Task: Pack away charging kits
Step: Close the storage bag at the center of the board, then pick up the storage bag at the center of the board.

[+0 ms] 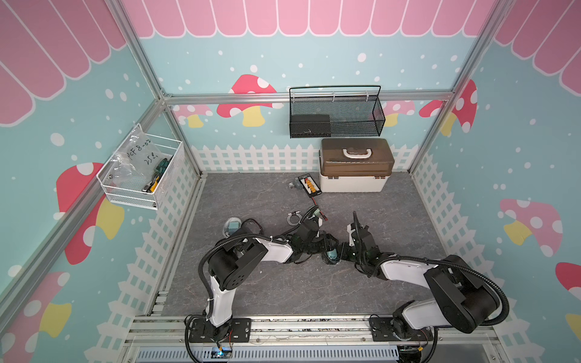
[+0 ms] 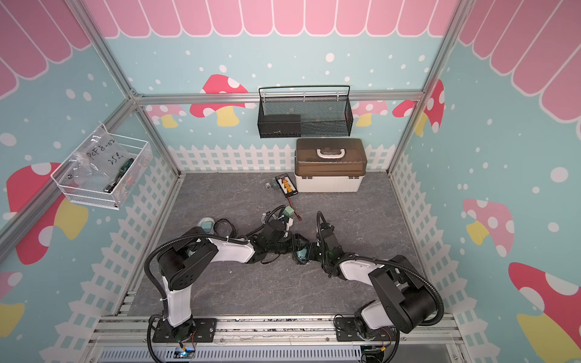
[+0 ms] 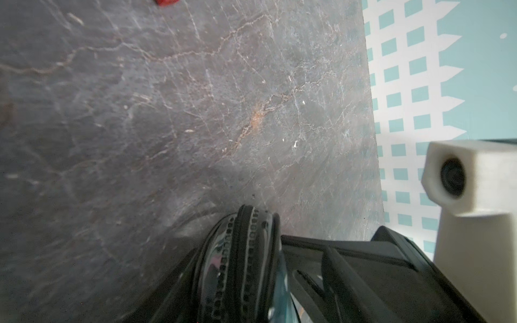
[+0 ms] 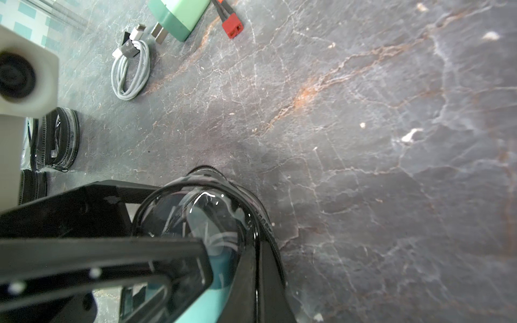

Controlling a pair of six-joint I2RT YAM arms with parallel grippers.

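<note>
My right gripper (image 4: 229,265) pinches the clear pouch (image 4: 207,207) (teal adapter (image 4: 195,307) inside); left gripper (image 3: 251,279): I cannot tell; white cable (image 1: 293,217) at eleven o'clock.

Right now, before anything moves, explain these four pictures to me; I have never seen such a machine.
The machine is a left arm and a right arm over a grey table. Two pictures look down from overhead, side by side; the other two come from cameras on each arm's wrist. On the table lie a white cable coil, a teal plug adapter, a black connector board and a brown-lidded white box. The right pincer is shut on a clear round pouch with another adapter inside; the left pincer is at the same pouch, grip unclear.
</note>
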